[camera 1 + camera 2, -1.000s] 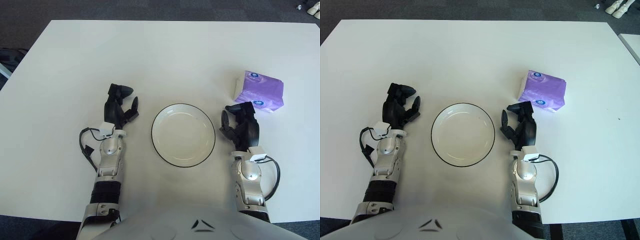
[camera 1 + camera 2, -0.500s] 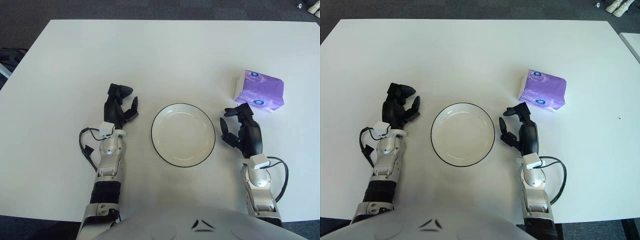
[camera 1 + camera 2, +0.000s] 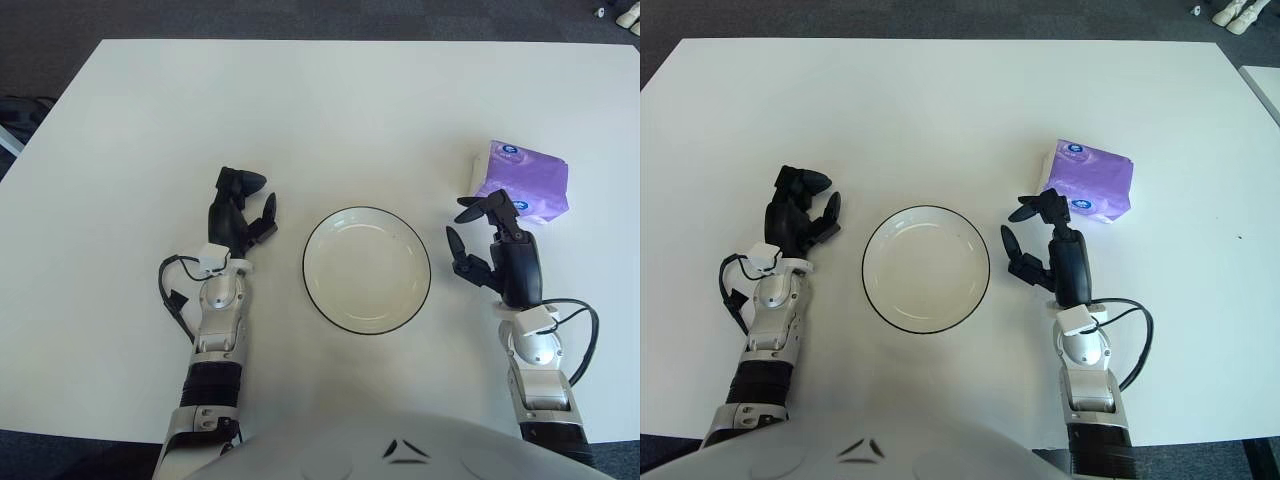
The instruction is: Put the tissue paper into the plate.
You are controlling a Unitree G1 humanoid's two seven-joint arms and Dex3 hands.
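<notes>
White tabletop (image 3: 330, 110) filled nearly the whole view, with dark carpet seen beyond its far edge. On the robot's right, well back from the near edge, the tissue paper (image 3: 520, 180) lay flat as a soft purple pack, apart from the plate (image 3: 367, 269) and beyond it to the right. Its long axis was seen to run roughly across the table, tilted a little so that the right end sat slightly nearer the robot; the white end face was turned toward the plate side, and two small round labels were visible on its top and near face. The right hand (image 3: 495, 250) was held just short of the pack's near left corner, fingers spread and nothing grasped, so the reach was judged to be the step in hand. For that step to be done well, the hand would best be carried a little farther forward and right until the pack's short width lay between thumb and fingers, and closed gently, since the wrapper looked soft and likely to crumple or slide. The plate, white with a dark rim, stood bare between the two arms. The left hand (image 3: 238, 215) was seen to the left of the plate, fingers loosely curled around nothing.
</notes>
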